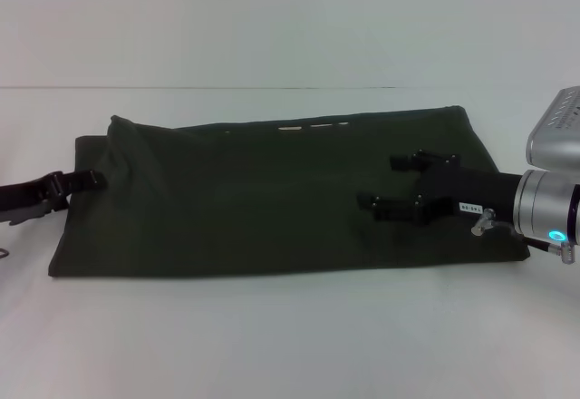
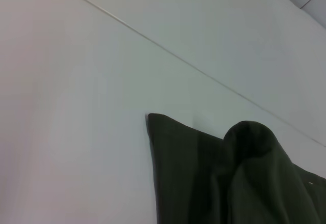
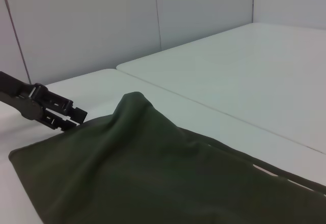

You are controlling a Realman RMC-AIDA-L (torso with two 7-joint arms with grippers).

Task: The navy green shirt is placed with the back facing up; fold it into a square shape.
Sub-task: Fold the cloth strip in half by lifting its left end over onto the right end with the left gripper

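The navy green shirt lies as a long, matte, softly creased cloth band across the white table; the left gripper is open just above its left edge; the right gripper hovers over the right half, fingers spread wide apart.

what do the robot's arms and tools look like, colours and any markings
The right tool is matte black with two blocky fingers and a small white label, on a silver cylindrical wrist with a glowing cyan ring light; a perforated silver housing sits above it. The left tool is also black, with a slim strap-like black link behind it.
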